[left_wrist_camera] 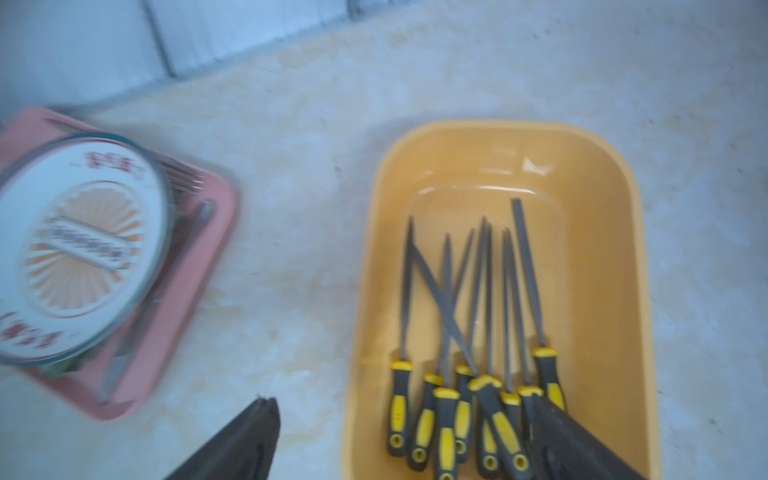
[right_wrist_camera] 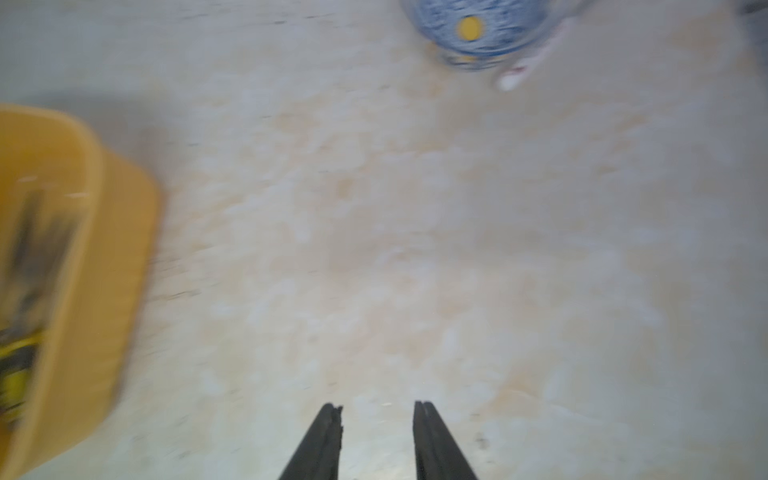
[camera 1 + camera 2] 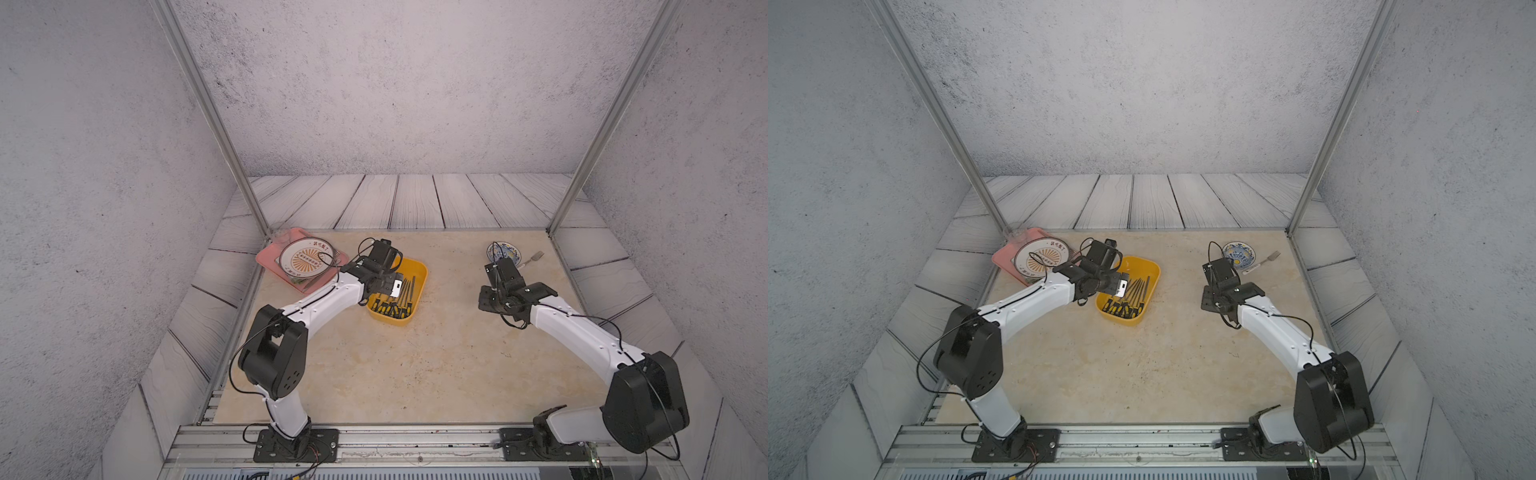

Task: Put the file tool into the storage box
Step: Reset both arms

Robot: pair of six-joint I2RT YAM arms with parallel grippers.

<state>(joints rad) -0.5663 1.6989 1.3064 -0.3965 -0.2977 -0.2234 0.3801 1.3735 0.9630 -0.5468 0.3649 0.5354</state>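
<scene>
Loosely, slim files [image 1: 478,299] in rounded box [image 1: 602,208].

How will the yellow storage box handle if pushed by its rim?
Probably slides rather than tips: the storage box is low-walled and wide on a smooth tabletop. Likely light, thin plastic, so the rim may flex. The loose files piled at one end could shift, skewing it.

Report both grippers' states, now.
Left gripper: open, holding nothing, above the yellow box.
Right gripper: open, holding nothing.
</scene>
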